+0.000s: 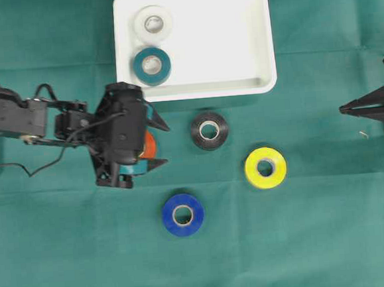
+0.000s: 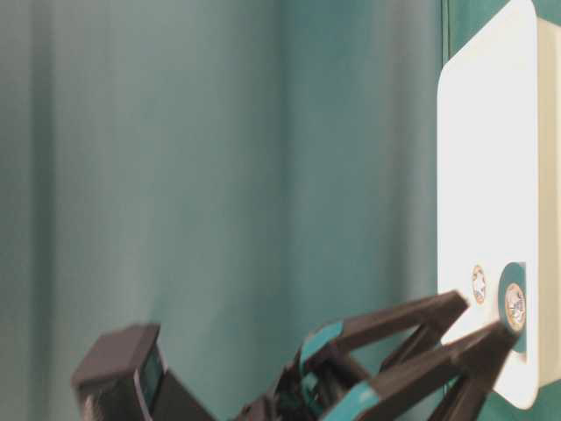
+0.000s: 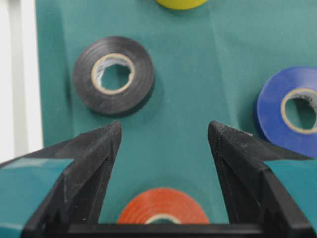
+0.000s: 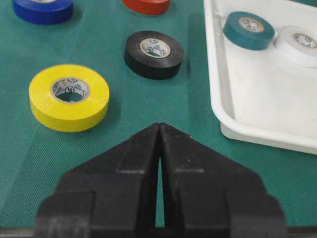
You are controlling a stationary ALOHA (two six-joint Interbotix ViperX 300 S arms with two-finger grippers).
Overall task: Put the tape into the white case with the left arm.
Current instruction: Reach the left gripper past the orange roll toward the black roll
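Observation:
The white case (image 1: 255,19) stands at the back of the green cloth with a white tape roll (image 1: 153,23) and a teal tape roll (image 1: 151,65) inside. My left gripper (image 1: 166,144) hovers open over an orange tape roll (image 1: 150,145). In the left wrist view the orange roll (image 3: 163,208) lies on the cloth between the spread fingers of the left gripper (image 3: 164,130), touching neither. My right gripper (image 1: 344,109) rests shut at the far right, and in its own view the right gripper (image 4: 159,126) holds nothing.
A black tape roll (image 1: 209,130), a yellow roll (image 1: 266,167) and a blue roll (image 1: 183,214) lie on the cloth in front of the case. The case's near wall (image 3: 12,74) runs just behind the left gripper.

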